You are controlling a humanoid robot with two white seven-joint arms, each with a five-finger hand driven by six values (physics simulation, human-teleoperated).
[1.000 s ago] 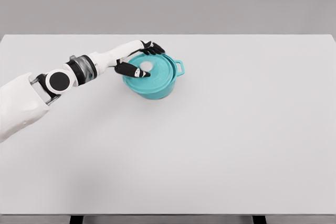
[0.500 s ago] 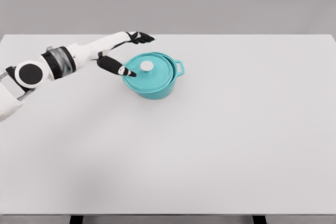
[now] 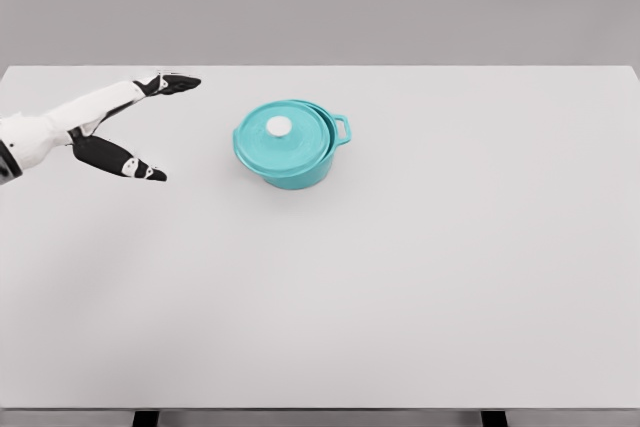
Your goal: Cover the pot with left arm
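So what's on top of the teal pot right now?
A matching teal lid with a white knob sits on the pot, shifted slightly left. The lid hides the pot's inside. The left robot hand is open, well off to the left.

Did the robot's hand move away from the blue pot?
Yes. The left hand was right over the pot a second ago. Now it has pulled back to the left, open and empty, while the pot sits in the same spot with its lid on.

You saw the teal pot (image 3: 290,150) on the white table (image 3: 420,277), its lid (image 3: 283,132) sitting slightly off-centre, and the left hand (image 3: 120,127) spread wide, well apart.
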